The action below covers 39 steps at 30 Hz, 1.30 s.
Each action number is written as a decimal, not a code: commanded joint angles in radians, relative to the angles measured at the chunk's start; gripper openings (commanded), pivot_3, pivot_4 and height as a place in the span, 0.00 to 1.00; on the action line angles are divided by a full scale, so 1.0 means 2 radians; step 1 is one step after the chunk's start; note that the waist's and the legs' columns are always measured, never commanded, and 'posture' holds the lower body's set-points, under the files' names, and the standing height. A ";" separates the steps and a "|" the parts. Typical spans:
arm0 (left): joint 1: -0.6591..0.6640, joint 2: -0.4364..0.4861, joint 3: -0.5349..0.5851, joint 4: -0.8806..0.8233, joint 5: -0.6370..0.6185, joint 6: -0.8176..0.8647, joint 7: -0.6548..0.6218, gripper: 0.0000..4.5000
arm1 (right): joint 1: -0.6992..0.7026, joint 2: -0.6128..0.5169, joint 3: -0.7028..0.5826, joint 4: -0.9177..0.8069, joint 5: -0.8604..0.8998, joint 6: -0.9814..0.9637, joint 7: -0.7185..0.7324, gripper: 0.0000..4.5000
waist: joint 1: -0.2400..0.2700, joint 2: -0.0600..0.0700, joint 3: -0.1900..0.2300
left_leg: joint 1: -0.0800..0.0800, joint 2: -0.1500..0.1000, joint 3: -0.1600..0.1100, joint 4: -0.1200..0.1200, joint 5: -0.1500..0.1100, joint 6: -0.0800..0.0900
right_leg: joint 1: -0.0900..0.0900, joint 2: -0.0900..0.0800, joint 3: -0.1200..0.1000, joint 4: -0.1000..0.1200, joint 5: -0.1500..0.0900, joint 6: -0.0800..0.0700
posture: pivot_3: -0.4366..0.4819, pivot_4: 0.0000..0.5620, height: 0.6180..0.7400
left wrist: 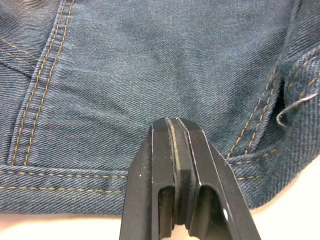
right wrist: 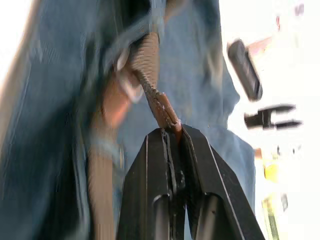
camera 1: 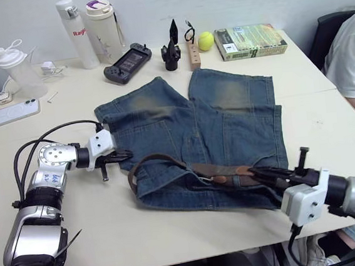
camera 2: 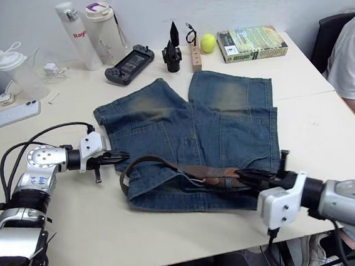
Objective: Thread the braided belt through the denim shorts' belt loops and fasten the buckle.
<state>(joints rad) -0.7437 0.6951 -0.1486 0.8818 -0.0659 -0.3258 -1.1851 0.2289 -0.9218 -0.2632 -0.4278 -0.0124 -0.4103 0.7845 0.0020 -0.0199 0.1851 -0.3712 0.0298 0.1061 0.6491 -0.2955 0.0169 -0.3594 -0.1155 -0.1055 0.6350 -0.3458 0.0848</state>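
On faded denim shorts, right gripper pinches the braided belt.

Both arms reach inward, low and nearly level. The left claw has its two black fingers pressed together on nothing. The right claw is pinched tight on the braided belt's leather end.

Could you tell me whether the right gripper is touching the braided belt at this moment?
Touching. In the right wrist view, the right gripper has its jaws shut on the leather tip of the braided belt.
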 commanded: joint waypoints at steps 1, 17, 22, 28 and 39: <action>0.025 -0.009 -0.033 0.036 0.048 -0.004 -0.004 0.02 | -0.004 0.001 -0.031 0.012 0.029 0.007 0.001 0.00 | 0.000 0.001 0.000 | 0.001 0.000 0.000 0.000 0.000 0.000 | 0.001 0.000 0.000 0.000 0.000 0.000 | 0.48 0.27 1.00; 0.031 -0.024 -0.013 0.029 0.038 -0.055 0.015 0.02 | -0.036 0.007 -0.037 -0.017 0.113 0.104 0.016 0.00 | 0.001 0.006 -0.004 | 0.001 0.000 0.000 0.000 -0.001 0.000 | 0.001 0.000 0.002 -0.001 0.000 0.000 | 0.48 0.27 1.00; 0.050 -0.029 0.041 -0.067 -0.038 -0.002 -0.008 0.02 | -0.083 -0.009 0.015 -0.102 0.173 0.218 0.031 0.00 | 0.002 0.005 -0.004 | -0.001 0.000 -0.002 0.000 -0.001 0.000 | 0.000 -0.001 0.002 -0.001 0.000 0.000 | 0.48 0.27 1.00; 0.135 0.002 0.104 -0.373 -0.207 0.274 0.005 0.48 | -0.203 0.011 0.103 -0.118 0.154 0.285 0.014 0.00 | -0.004 0.001 -0.001 | -0.005 0.001 -0.005 0.002 -0.001 0.000 | -0.001 -0.001 0.001 0.000 0.000 0.000 | 0.48 0.27 1.00; 0.172 -0.033 0.073 -0.613 -0.227 0.398 0.145 0.99 | -0.292 0.031 0.195 -0.069 0.055 0.250 0.033 0.00 | -0.001 0.001 0.000 | -0.007 0.000 -0.007 0.005 -0.001 0.000 | -0.001 0.000 0.000 -0.002 0.000 0.001 | 0.48 0.27 1.00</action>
<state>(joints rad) -0.4008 0.6332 0.0104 -0.3039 -0.5485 0.4978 -0.9168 -0.3378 -0.8667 0.1239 -0.5601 0.1122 0.1073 0.8458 0.0003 -0.0178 0.1861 -0.3862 0.0303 0.0929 0.6583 -0.2965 0.0161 -0.3617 -0.1153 -0.1063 0.6312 -0.3453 0.0860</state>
